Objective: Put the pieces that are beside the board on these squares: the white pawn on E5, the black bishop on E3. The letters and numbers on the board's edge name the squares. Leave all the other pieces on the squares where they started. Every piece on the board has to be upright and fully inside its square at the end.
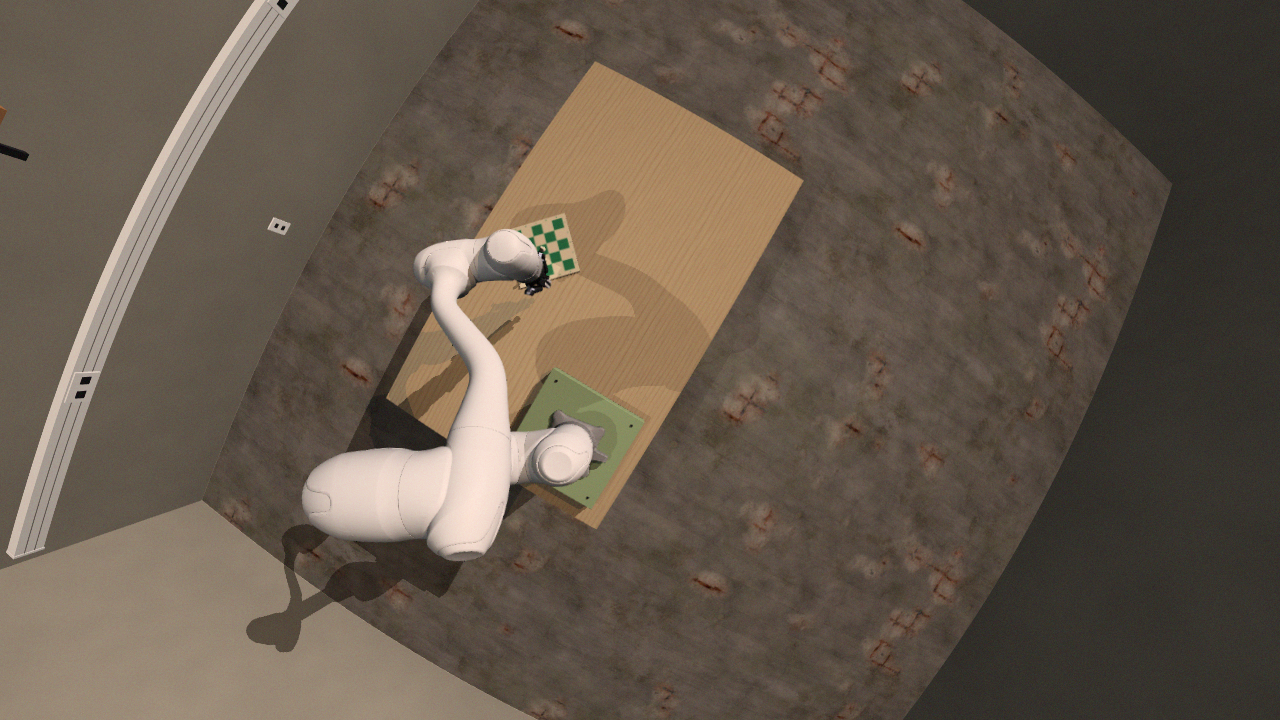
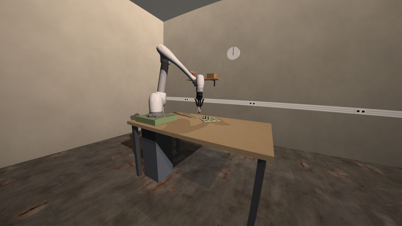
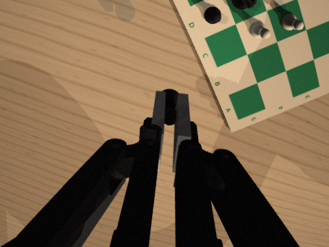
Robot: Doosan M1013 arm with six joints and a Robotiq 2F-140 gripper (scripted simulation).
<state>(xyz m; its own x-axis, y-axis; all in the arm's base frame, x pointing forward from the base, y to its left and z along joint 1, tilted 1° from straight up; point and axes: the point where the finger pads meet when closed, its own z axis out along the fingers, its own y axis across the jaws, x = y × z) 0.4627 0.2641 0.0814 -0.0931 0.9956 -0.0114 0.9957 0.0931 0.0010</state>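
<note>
My gripper (image 3: 170, 108) is shut on a small black piece, the black bishop (image 3: 170, 98), which shows as a dark round top between the fingertips. I hold it above the bare wood, just off the lettered edge of the green and cream board (image 3: 267, 27) near rows A and B. In the exterior view the gripper (image 2: 198, 108) hangs well above the table, left of the board (image 2: 209, 119). The top view shows the gripper (image 1: 535, 284) at the board's corner.
Other pieces stand on the board: black ones (image 3: 212, 15) and white ones (image 3: 259, 29) (image 3: 292, 22). The arm's green base plate (image 1: 580, 434) sits at the table's near end. The table edge lies left of the board.
</note>
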